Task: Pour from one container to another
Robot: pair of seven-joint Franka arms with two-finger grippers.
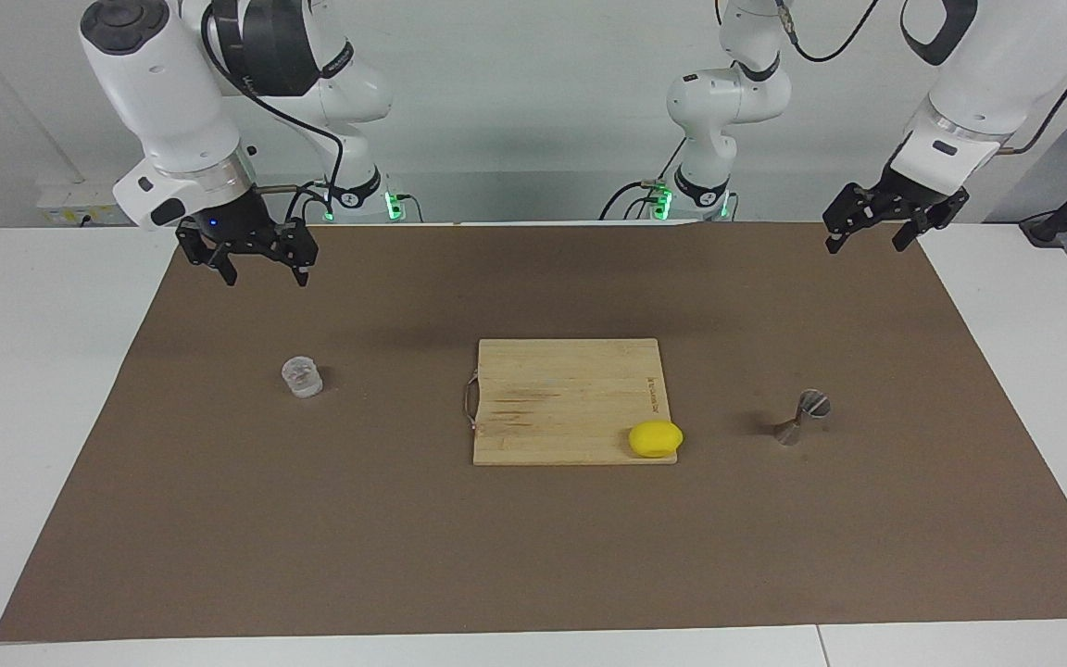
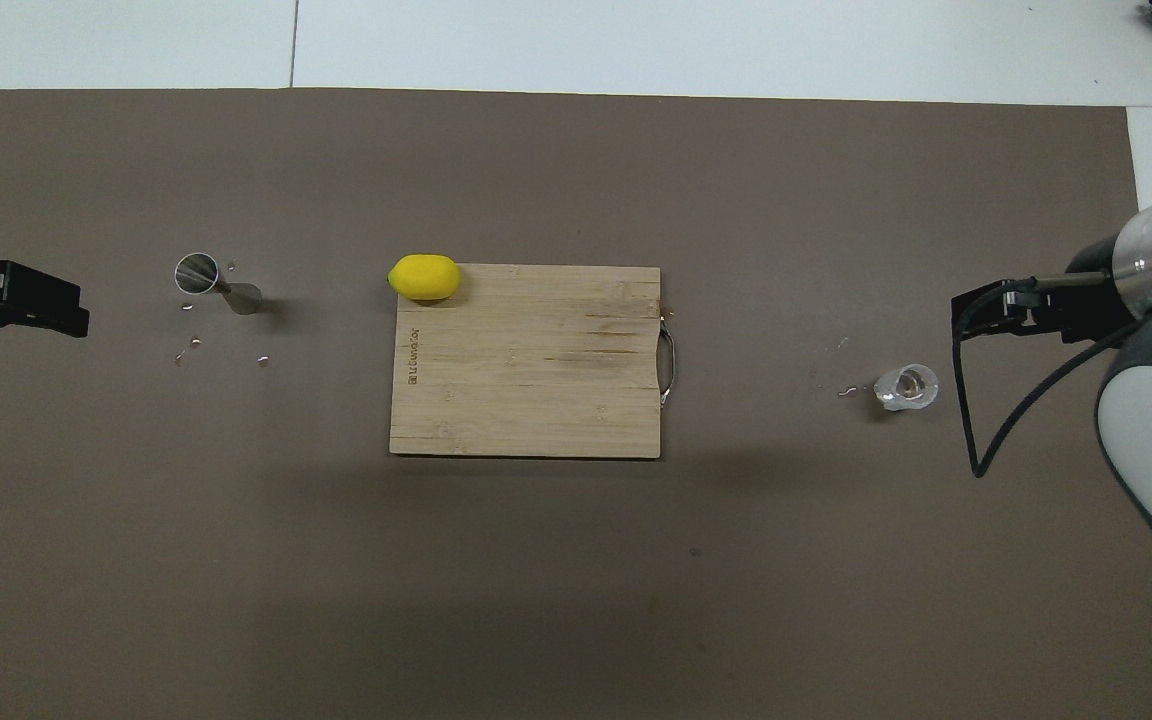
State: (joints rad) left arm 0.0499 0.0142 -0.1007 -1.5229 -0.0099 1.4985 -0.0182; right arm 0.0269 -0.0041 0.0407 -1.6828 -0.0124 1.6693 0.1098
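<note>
while both arms wait raised above the tabletop (image 1: 52, 417), you have nothing in either hand. your right hand (image 1: 256, 270) hangs over the brown mat (image 1: 533, 556) near the mat's edge at the right arm's end, with its fingers spread wide and empty. your left hand (image 1: 874, 239) hangs near the mat's edge at the left arm's end, its fingers also spread wide and empty.

the glass tumbler (image 1: 302, 377) stands upright on the mat toward the right arm's end, a little closer to the robots than the right hand's spot and well apart from it. in the overhead view you can see the tumbler (image 2: 906, 387) with a small wet trace on the mat just beside it.

the steel jigger (image 1: 802, 417) stands on the mat toward the left arm's end, its hourglass shape plain, well apart from the left hand. from overhead the jigger (image 2: 216, 284) shows its round open mouth, and a few droplets (image 2: 192, 345) lie scattered on the mat near it.

between the two sits a wooden cutting board (image 1: 561, 398) in the middle of the mat, its metal handle on the side toward the tumbler. a lemon (image 1: 655, 438) rests on the board's corner that lies toward the jigger and farthest from the robots, partly overhanging the edge.
</note>
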